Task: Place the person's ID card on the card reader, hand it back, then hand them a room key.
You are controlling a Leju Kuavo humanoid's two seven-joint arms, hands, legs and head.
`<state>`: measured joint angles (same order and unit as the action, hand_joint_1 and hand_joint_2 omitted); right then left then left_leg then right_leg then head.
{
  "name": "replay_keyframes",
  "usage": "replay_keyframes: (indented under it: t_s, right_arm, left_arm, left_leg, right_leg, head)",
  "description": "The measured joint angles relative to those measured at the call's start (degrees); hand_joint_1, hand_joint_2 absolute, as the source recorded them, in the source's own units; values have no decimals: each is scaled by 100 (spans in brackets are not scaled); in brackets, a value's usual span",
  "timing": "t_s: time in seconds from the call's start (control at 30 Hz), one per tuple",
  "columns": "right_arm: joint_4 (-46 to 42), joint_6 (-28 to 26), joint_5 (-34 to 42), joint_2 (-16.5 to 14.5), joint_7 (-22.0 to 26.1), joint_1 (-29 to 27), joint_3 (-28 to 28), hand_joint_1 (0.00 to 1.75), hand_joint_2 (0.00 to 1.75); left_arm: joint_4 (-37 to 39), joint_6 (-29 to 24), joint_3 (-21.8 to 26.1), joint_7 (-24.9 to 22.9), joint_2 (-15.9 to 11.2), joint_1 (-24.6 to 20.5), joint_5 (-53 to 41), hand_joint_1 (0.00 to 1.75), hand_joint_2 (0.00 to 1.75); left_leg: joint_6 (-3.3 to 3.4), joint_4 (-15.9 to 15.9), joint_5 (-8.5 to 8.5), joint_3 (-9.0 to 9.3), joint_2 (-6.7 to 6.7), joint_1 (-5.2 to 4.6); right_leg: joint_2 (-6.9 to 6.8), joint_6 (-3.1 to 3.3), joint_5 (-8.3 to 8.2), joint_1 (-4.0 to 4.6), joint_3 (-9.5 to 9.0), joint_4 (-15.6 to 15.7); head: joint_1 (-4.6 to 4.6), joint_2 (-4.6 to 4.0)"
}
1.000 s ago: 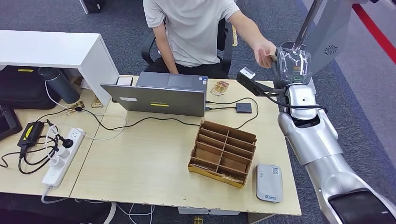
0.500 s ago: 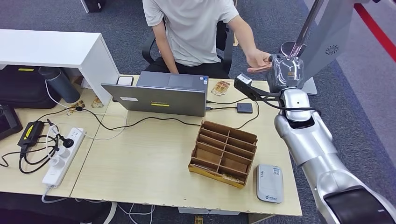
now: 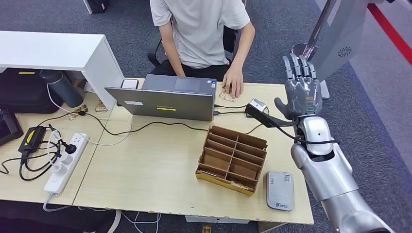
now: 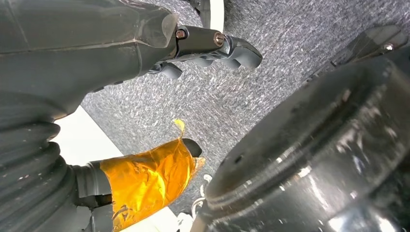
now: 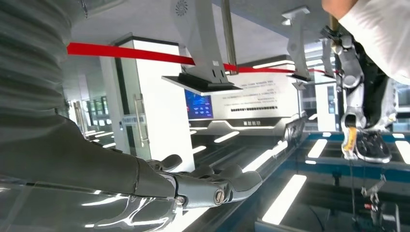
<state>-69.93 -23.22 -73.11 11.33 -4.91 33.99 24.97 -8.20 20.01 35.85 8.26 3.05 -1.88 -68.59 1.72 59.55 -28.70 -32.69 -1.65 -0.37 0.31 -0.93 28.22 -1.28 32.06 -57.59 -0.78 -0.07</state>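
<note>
Silver right hand [image 3: 302, 92] raised with fingers spread, empty; no legible writing on the card reader [image 3: 280, 190].

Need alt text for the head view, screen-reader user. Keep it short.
The robot's right hand is raised, fingers spread and holding nothing, beside a wooden desk. A seated person's hand rests on cards at the far edge, next to an open laptop. Nearer sit a wooden divided organizer and a grey card reader.
</note>
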Motion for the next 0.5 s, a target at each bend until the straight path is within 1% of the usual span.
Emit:
replay_keyframes:
  t_s: [0.13, 0.2, 0.37, 0.43, 0.5]
  right_arm:
    - [-681, -168, 148, 203, 184, -495, -142, 0, 175]
    - [-1081, -203, 358, 317, 320, -812, -243, 0, 175]
    - [-2194, -138, 1079, 606, 694, -1888, -556, 0, 175]
    - [-2594, -148, 1222, 718, 804, -2334, -679, 0, 175]
    - [-2894, -151, 1290, 801, 859, -2651, -776, 0, 175]
  left_arm:
    - [0, -21, 0, 10, -23, 38, 73, 0, 175]
    - [0, -33, 1, 5, -28, 59, 125, 0, 175]
    - [0, -72, 21, 34, -30, 114, 281, 0, 175]
    - [0, -78, 29, 48, -31, 144, 314, 0, 175]
    - [0, -80, 35, 57, -32, 162, 327, 0, 175]
  left_leg:
    - [0, 0, 0, 1, -1, 0]
    - [0, 0, 0, 0, -1, 0]
    - [0, 0, -7, -2, -7, -1]
    - [-3, -1, -12, -3, -3, -1]
    - [-6, -1, -15, -2, 5, -1]
  right_leg:
    - [-2, 0, 0, 0, -1, 1]
    - [-2, -1, 0, 0, -1, 1]
    - [-9, -3, 9, 0, -2, 5]
    - [-5, -3, 11, 0, -2, 5]
    - [4, -3, 11, 0, 0, 5]
  head:
    - [-1, 0]
    - [0, 0]
    - [0, 0]
    - [1, 0]
    - [1, 0]
